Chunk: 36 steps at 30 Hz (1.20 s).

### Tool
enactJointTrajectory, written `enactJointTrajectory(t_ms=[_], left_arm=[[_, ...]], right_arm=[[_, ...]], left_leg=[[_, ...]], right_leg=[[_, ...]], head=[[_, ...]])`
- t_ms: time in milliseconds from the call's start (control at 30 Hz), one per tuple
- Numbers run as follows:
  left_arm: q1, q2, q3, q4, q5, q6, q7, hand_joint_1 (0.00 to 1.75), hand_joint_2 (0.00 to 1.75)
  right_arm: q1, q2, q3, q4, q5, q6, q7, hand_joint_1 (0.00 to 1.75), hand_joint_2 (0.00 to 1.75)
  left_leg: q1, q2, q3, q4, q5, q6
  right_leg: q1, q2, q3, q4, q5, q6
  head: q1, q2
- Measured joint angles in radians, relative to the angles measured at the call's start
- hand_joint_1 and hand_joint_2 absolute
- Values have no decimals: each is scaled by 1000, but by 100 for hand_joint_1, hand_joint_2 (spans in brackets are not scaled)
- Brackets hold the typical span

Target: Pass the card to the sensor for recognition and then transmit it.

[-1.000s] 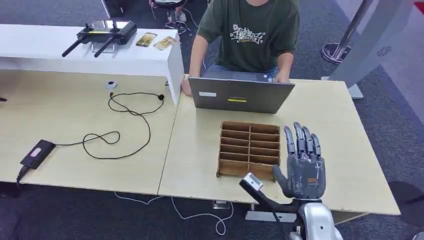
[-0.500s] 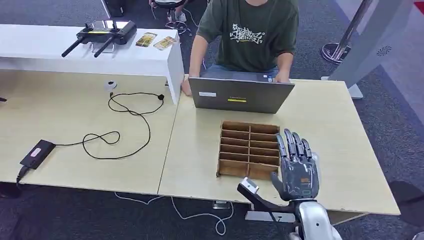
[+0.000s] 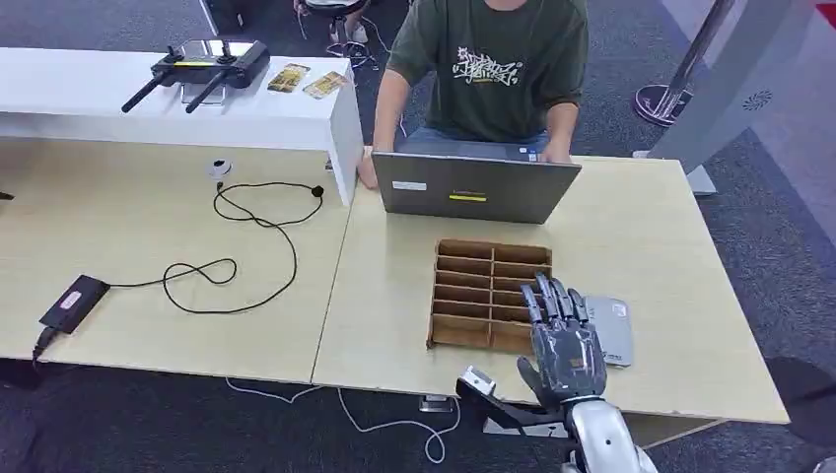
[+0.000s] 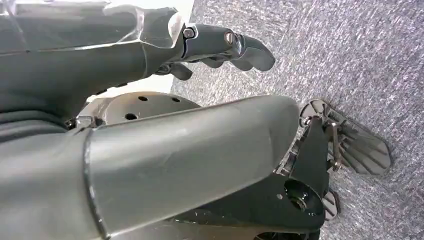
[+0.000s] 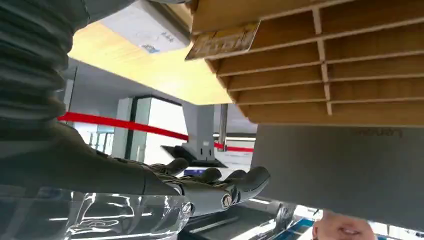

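Observation:
A wooden divided tray [image 3: 465, 293] lies on the pale table [image 3: 651, 246] in front of me. My right hand [image 3: 562, 343] hovers over the tray's near right corner with its fingers straight and apart, holding nothing. Just right of it lies a flat grey sensor pad [image 3: 609, 330]. In the right wrist view a yellowish card [image 5: 223, 42] stands in a tray compartment [image 5: 320, 65] near the sensor pad [image 5: 145, 24], apart from my fingers [image 5: 220, 189]. My left hand [image 4: 220, 45] hangs beside my body over grey carpet, holding nothing.
A person sits behind a grey laptop [image 3: 473, 187] at the table's far side. A white shelf [image 3: 296, 113] at the left carries a black controller [image 3: 202, 67] and two cards [image 3: 308, 80]. A black cable [image 3: 251, 241] and adapter [image 3: 72, 302] lie on the left table.
My right hand has moved down and a little left, uncovering the grey sensor pad beside the tray. The tray and laptop have not moved.

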Motion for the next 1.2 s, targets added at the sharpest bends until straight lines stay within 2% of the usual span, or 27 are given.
enactJointTrajectory(t_ms=[233,400,700,1200], left_arm=[[0,0,-6,0,0,0,0,0,0],[0,0,-7,0,1,0,0,0,0],[-1,0,-7,0,4,0,5,0,0],[-6,-7,-19,0,-19,0,26,0,0]], right_arm=[[-9,3,0,42,-19,-19,55,0,175],[5,31,-8,44,-41,-36,105,0,175],[24,94,-39,28,-108,-73,147,0,175],[41,148,-90,8,-143,-94,137,0,175]], left_leg=[[0,0,0,0,0,0],[0,0,0,0,0,0],[0,0,0,0,0,0],[0,0,0,0,0,0]], right_leg=[[0,0,0,0,0,0],[0,0,0,0,0,0],[0,0,0,0,0,0],[0,0,-1,0,0,0]], head=[[0,0],[0,0],[0,0],[0,0]])
